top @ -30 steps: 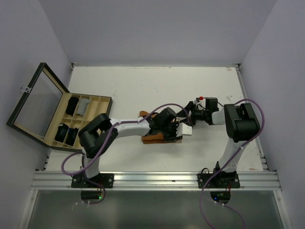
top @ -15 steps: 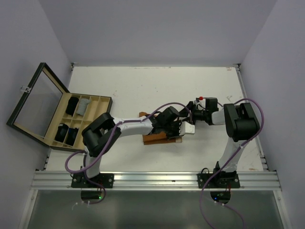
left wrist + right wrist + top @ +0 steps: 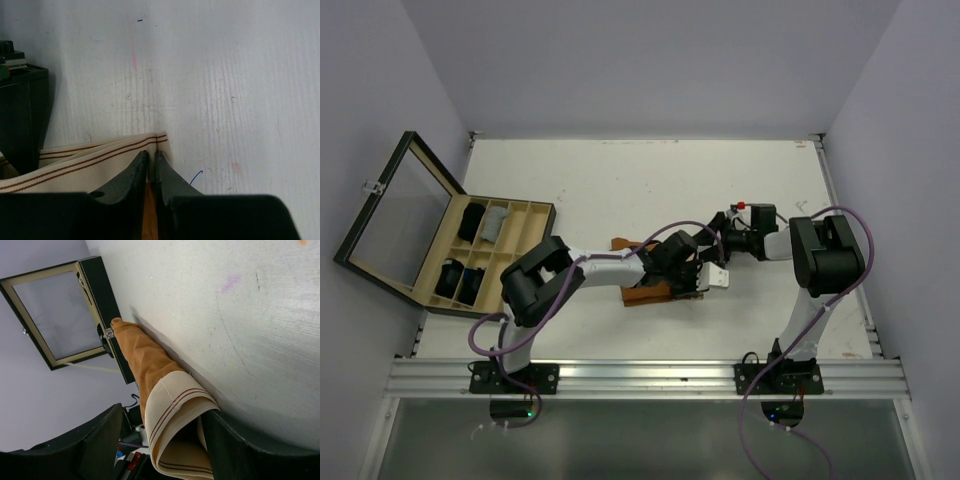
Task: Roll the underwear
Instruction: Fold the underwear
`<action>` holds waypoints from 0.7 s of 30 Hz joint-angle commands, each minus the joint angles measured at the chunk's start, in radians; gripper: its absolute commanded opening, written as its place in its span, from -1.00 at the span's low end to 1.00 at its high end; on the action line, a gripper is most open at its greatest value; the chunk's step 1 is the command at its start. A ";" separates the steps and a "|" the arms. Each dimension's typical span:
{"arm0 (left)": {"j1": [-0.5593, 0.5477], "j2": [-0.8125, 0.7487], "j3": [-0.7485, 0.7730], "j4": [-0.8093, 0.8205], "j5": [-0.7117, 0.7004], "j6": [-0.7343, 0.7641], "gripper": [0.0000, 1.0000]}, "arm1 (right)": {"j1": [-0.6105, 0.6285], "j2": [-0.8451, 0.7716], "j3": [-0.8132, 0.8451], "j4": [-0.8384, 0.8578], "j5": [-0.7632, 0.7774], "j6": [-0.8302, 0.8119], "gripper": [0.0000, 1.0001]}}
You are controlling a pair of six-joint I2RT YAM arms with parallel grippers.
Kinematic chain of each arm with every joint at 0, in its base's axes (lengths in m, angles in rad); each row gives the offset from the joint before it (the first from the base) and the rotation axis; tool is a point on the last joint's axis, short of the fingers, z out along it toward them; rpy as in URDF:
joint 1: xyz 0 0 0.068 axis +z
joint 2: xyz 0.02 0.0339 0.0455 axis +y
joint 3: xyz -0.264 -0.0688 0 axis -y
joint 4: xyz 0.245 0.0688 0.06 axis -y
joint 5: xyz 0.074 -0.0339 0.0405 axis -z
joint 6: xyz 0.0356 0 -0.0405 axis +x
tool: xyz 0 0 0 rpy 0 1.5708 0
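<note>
The orange-brown underwear (image 3: 650,291) lies on the white table, its cream waistband (image 3: 718,277) with thin brown stripes at the right end. My left gripper (image 3: 700,274) reaches in from the left. In the left wrist view its jaws are shut on a fold of that waistband (image 3: 100,159), and the left gripper (image 3: 151,159) pinches the seam. My right gripper (image 3: 719,250) stands open around the same end. In the right wrist view the right gripper (image 3: 165,415) straddles the folded waistband (image 3: 182,400), with a gap on the left side of the cloth. The orange-brown cloth (image 3: 145,362) runs away behind it.
A compartmented wooden box (image 3: 535,212) with its glass lid (image 3: 395,215) open stands at the table's left edge, black and grey rolled garments (image 3: 483,224) inside. The lid (image 3: 57,315) also shows in the right wrist view. A dark part of the right arm (image 3: 20,115) stands left of the waistband.
My left arm has moved only a little and its jaws have closed on the waistband. The waistband end has shifted slightly right. The right arm has held still.
</note>
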 commanded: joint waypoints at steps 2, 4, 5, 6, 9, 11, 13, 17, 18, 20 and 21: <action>-0.005 0.048 -0.038 0.022 -0.004 -0.013 -0.68 | -0.001 -0.036 0.039 -0.205 0.037 -0.121 0.38; -0.005 0.046 -0.047 0.027 0.002 -0.015 -0.68 | -0.001 -0.051 0.050 -0.283 0.032 -0.158 0.38; -0.005 0.045 -0.050 0.030 0.002 -0.020 -0.68 | -0.001 -0.053 0.065 -0.317 0.031 -0.175 0.38; -0.005 0.043 -0.052 0.032 0.002 -0.021 -0.68 | 0.001 -0.059 0.073 -0.349 0.032 -0.194 0.39; -0.005 0.045 -0.052 0.032 0.007 -0.023 -0.68 | 0.005 -0.080 0.092 -0.408 0.029 -0.219 0.40; -0.005 0.045 -0.052 0.030 0.010 -0.020 -0.68 | 0.016 -0.090 0.105 -0.405 0.019 -0.199 0.41; -0.005 0.048 -0.052 0.023 0.017 -0.015 -0.68 | 0.028 -0.102 0.115 -0.376 0.019 -0.167 0.41; -0.005 0.054 -0.053 0.013 0.033 -0.016 -0.68 | 0.042 -0.076 0.136 -0.273 0.026 -0.092 0.42; -0.005 0.054 -0.053 0.012 0.034 -0.016 -0.68 | 0.042 -0.056 0.147 -0.261 0.026 -0.080 0.42; -0.003 0.056 -0.053 0.004 0.037 -0.016 -0.68 | 0.042 -0.038 0.173 -0.219 0.028 -0.048 0.42; -0.005 0.056 -0.055 0.003 0.037 -0.018 -0.68 | 0.041 -0.035 0.179 -0.199 0.029 -0.031 0.42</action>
